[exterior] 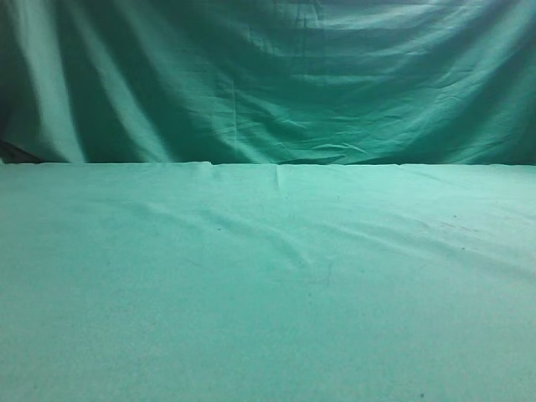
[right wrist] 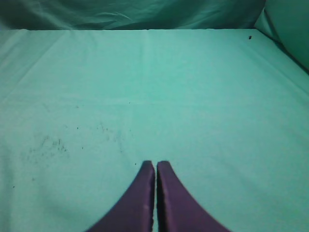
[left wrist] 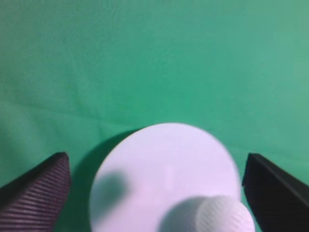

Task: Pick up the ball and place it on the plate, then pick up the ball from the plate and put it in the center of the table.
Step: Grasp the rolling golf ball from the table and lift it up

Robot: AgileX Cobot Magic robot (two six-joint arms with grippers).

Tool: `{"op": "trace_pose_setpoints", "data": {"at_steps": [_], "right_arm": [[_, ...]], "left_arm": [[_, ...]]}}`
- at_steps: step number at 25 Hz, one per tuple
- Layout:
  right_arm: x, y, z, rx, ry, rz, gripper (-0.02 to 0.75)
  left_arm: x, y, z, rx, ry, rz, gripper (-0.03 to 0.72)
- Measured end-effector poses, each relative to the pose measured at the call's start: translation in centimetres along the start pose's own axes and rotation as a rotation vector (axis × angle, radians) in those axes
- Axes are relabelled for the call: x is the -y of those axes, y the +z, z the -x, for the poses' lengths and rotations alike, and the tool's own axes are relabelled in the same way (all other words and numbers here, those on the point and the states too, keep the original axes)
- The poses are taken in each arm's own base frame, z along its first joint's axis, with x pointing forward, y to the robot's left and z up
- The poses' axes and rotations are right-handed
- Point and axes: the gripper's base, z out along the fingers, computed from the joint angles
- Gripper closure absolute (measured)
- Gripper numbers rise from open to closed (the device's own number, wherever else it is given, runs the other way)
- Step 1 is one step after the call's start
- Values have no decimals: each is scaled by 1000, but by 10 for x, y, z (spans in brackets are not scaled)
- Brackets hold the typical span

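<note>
Ball (left wrist: 223, 215) sits on plate (left wrist: 164, 179), between the wide-apart jaws of left end effector (left wrist: 157, 193). Gripping and lifting to worktop (left wrist: 154, 58) centre remain. Right end effector (right wrist: 155, 166) closed, empty.

Left pincer (left wrist: 154, 193) spread wide — right pincer (right wrist: 155, 166) closed, fingertips together.

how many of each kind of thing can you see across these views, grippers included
ball: 1
plate: 1
grippers: 2, the left gripper open over the plate, the right gripper shut over the table
table: 1
backdrop curtain: 1
total: 6
</note>
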Motion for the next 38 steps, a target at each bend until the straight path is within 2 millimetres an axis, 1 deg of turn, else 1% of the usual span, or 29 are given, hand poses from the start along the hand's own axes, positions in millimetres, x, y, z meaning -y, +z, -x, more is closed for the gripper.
{"op": "trace_pose_setpoints", "data": {"at_steps": [2,3,5,7,8,9,11,16,18,20,22,25,28,30,32,33,38], "right_arm": [[0,0,0,0,0,0,738],[0,0,0,0,0,0,738],[0,0,0,0,0,0,738],[0,0,0,0,0,0,738],[0,0,0,0,0,0,738],[0,0,0,0,0,0,738],[0,0,0,0,0,0,738],[0,0,0,0,0,0,738],[0,0,0,0,0,0,738],[0,0,0,0,0,0,738],[0,0,0,0,0,0,738],[0,0,0,0,-2,-1,738],[0,0,1,13,-11,-4,738],[0,0,7,81,1,1,738],[-1,-1,17,187,37,12,738],[-1,-3,22,247,49,13,738],[1,-10,42,484,68,11,738]], "left_arm": [[6,-10,11,-1,-10,-59,45],[10,-15,17,4,-2,-102,142],[19,-25,26,13,31,-195,295],[29,-33,32,26,48,-299,494],[33,-39,34,37,71,-342,563],[37,-44,36,52,84,-388,615],[43,-59,38,96,91,-454,688],[47,-103,38,198,141,-490,688],[48,-124,36,244,157,-491,688],[49,-142,31,280,182,-486,688],[54,-159,23,307,237,-468,688],[70,-180,4,328,324,-456,688],[82,-197,-17,366,364,-464,688],[87,-204,-33,399,375,-477,688],[88,-211,-50,436,378,-484,688],[87,-211,-59,445,376,-483,688],[71,-216,-104,520,369,-443,688]]}}
